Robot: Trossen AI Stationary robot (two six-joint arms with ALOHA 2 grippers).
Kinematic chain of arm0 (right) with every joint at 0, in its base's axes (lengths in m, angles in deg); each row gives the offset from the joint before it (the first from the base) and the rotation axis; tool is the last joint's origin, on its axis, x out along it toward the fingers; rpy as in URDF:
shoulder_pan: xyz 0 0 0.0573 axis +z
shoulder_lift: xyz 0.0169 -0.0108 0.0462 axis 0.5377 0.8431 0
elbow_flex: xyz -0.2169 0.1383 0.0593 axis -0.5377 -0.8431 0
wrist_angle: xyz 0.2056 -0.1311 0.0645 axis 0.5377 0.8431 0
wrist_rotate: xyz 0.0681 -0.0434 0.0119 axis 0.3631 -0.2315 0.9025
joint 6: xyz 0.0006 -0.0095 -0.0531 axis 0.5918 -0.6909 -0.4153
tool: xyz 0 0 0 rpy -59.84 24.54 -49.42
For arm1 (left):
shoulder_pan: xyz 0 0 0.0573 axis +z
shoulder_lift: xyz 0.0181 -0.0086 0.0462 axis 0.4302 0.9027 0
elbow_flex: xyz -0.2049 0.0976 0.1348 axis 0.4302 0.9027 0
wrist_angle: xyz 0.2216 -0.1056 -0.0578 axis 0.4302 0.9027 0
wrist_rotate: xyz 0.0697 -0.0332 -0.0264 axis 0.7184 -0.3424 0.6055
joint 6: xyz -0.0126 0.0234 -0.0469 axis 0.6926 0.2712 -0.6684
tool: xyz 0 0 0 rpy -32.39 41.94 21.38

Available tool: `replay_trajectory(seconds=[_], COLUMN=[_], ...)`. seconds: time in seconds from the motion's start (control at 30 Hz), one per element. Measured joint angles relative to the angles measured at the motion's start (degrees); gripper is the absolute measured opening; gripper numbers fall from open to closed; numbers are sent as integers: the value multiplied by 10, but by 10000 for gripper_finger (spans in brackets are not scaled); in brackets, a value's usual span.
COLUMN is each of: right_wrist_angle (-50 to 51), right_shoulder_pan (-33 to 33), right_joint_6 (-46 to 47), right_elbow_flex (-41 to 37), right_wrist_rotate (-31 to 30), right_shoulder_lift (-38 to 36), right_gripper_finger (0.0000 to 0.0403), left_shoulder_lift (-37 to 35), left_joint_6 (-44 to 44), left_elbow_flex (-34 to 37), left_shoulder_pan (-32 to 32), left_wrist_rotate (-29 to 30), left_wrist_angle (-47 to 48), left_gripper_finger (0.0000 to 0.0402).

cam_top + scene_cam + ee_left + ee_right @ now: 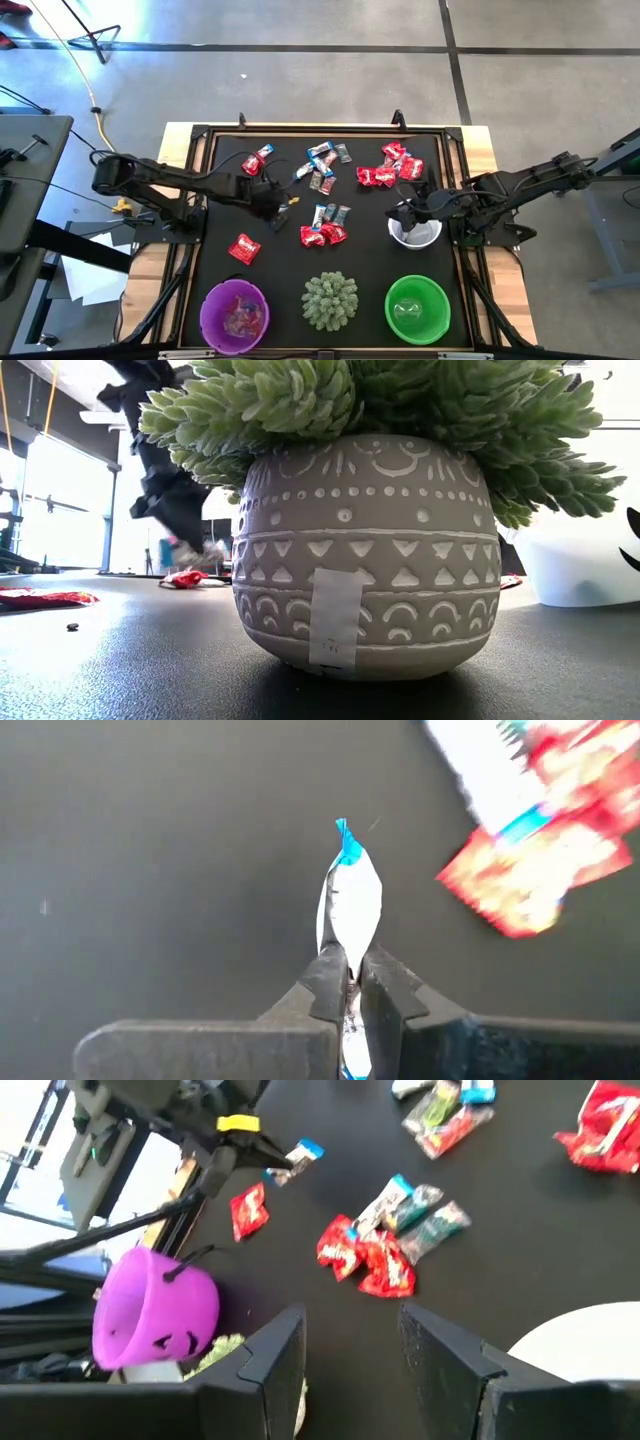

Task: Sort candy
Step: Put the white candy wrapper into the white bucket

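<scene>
Small wrapped candy lies scattered on the black table: a red piece at the near left, a red and blue-and-white cluster in the middle, and more at the far right. My left gripper hovers left of the middle cluster, shut on a blue-and-white candy. My right gripper stands open with nothing between its fingers, above the white bowl. In the low view a patterned pot hides most of the table. My left gripper pinches the middle of the blue-and-white candy between its two fingers. The wrapper stands edge-on in the gap, and its twisted blue end sticks out past the fingertips. The fingers slant downward, and the candy hangs clear of the table.
Along the near edge stand a purple bowl holding candy, a spiky pale-green plant in a patterned pot, and a green bowl. A raised frame borders the black table.
</scene>
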Motion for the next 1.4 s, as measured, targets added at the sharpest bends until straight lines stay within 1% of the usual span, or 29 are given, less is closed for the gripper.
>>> replay_trajectory(seconds=[0.17, 0.3, 0.4, 0.5, 0.63, 0.8, 0.93, 1.13, 1.2, 1.4], right_wrist_angle=[-18, -47, -82, -124, -218, -363, -459, -551, -576, -644], right_shoulder_pan=[0, 0, -1, -8, -30, -68, -99, -137, -146, -174], right_joint_6=[-8, -25, -55, -91, -156, -250, -295, -311, -312, -311], right_elbow_flex=[0, 0, 0, 0, 0, 0, 0, 0, 0, 0], right_wrist_rotate=[-62, -110, -138, -151, -156, -153, -123, -82, -74, -24], right_shoulder_lift=[2, 6, 9, 19, 39, 78, 111, 149, 162, 191], right_gripper_finger=[156, 156, 156, 156, 156, 156, 156, 156, 156, 156], left_shoulder_lift=[-18, -23, -23, -23, -23, -23, -23, -23, -23, -12], left_joint_6=[6, 39, 73, 107, 136, 154, 153, 151, 151, 151], left_elbow_flex=[-57, -119, -168, -207, -239, -245, -245, -245, -245, -245], left_shoulder_pan=[0, 0, 0, 0, 0, 0, 0, 0, 0, -1], left_wrist_rotate=[35, 71, 98, 117, 121, 123, 122, 122, 120, 118], left_wrist_angle=[-7, -38, -74, -111, -141, -193, -221, -251, -261, -280], left_gripper_finger=[2, 1, 1, 1, 1, 1, 1, 1, 1, 0])
